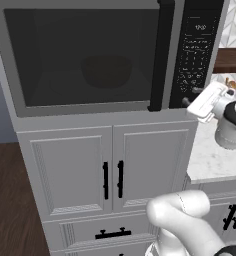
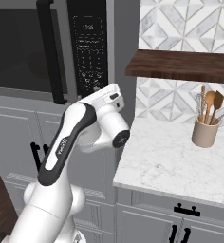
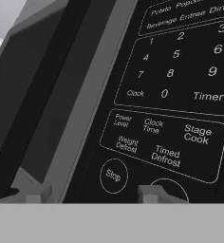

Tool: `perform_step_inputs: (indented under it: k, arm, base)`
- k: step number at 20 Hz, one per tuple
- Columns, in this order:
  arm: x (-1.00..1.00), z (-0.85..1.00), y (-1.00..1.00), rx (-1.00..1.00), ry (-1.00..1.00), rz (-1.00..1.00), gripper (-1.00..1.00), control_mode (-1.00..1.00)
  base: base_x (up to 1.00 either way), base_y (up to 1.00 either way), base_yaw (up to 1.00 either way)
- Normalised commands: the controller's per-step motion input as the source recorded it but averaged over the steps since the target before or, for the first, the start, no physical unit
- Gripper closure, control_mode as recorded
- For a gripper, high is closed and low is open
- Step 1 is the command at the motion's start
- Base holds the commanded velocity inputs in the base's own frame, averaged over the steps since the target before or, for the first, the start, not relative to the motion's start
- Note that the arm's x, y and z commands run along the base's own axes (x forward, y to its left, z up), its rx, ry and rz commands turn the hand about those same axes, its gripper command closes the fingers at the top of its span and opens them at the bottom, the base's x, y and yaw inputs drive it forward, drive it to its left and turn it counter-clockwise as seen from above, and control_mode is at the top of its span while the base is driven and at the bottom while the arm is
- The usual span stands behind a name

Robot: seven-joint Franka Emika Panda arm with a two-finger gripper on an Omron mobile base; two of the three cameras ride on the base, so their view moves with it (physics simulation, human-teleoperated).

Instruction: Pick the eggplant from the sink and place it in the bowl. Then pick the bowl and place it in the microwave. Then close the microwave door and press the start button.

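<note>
Microwave (image 1: pixel 90 111), big boxy grey built-in unit, dead ahead of the tool (image 1: pixel 190 97) and very close to it. Wide dark-framed door (image 1: pixel 85 55) with tinted glass, shut by the look of it, off to one side of the tool past the vertical black handle (image 1: pixel 160 55). Round reddish-brown wooden bowl (image 1: pixel 106 72) dimly visible behind that glass, so inside and well away from the tool. Can't make out the small dark purple eggplant through the tint, presumably in there too.

Tool tips apart, nothing between them, hovering right at the bottom of the black keypad panel (image 3: pixel 180 71). Looks like the last step: pressing start.

In the hand view, round Stop button (image 3: pixel 113 175) just ahead between the two tips. Second round button (image 3: pixel 168 187), label cut off, right behind one fingertip (image 3: pixel 152 192), probably start. Next move: line a tip up square on that circle, then a short straight push in. Careful not to drift onto Stop.
</note>
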Motion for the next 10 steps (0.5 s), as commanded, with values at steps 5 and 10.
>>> perform_step_inputs:
  k: [5, 10]
  arm:
    - [0.27, -0.11, -0.01, 0.03, 0.00, 0.00, -1.00, -1.00]
    - [-0.44, -0.09, 0.13, 0.00, -0.07, 0.00, -1.00, -1.00]
  base:
    - [0.00, 0.00, 0.00]
    - [0.00, 0.00, 0.00]
